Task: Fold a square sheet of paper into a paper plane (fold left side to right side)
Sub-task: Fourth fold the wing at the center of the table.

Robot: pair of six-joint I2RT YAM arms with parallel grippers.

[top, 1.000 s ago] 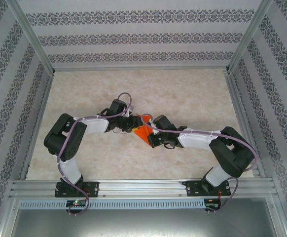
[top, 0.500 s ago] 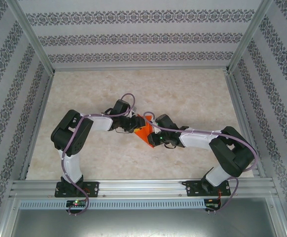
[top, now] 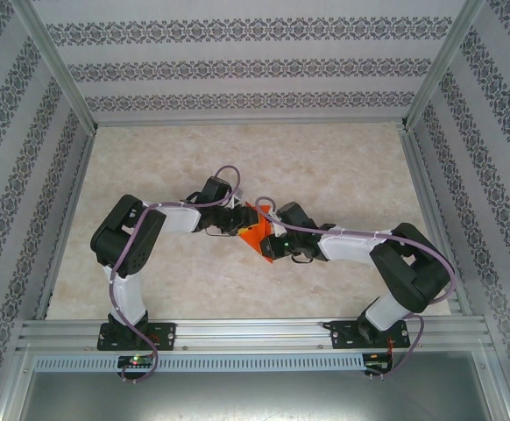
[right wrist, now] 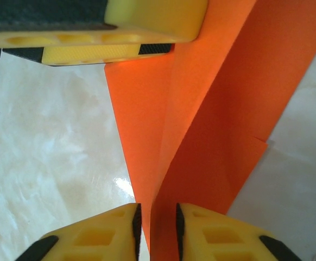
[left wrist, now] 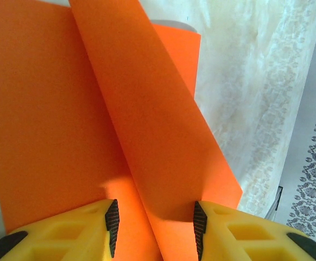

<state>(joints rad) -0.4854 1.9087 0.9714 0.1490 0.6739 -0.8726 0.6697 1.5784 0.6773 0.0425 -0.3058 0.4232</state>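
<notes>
Paper (top: 253,233), bright orange and partly folded into a narrow wedge, lies on the pale marbled table (top: 343,167), midway between two robot arms that reach in toward each other. Its long axis runs on a slant, from the far end by the left gripper (top: 234,222) down to the near end by the right gripper (top: 270,246). Each arm has one end of it, and neither is clearly the nearer.

Seen from the left wrist, one flap (left wrist: 158,125) rises off the flat layer and slopes across it, passing between that gripper's black pads (left wrist: 112,220). The jaws stand well apart, released, with nothing pinched.

Seen from the right wrist, the upright ridge of the fold runs straight away from the fingers (right wrist: 93,239) toward the other gripper at the far end. These jaws are parted only narrowly around the ridge, with a sliver of table showing beside the paper, so the hold looks slack rather than clenched.

The coming move appears to turn on the flap. It leans over the flat layer and would need laying down along that same slanted line, then pressing from one end to the other.
</notes>
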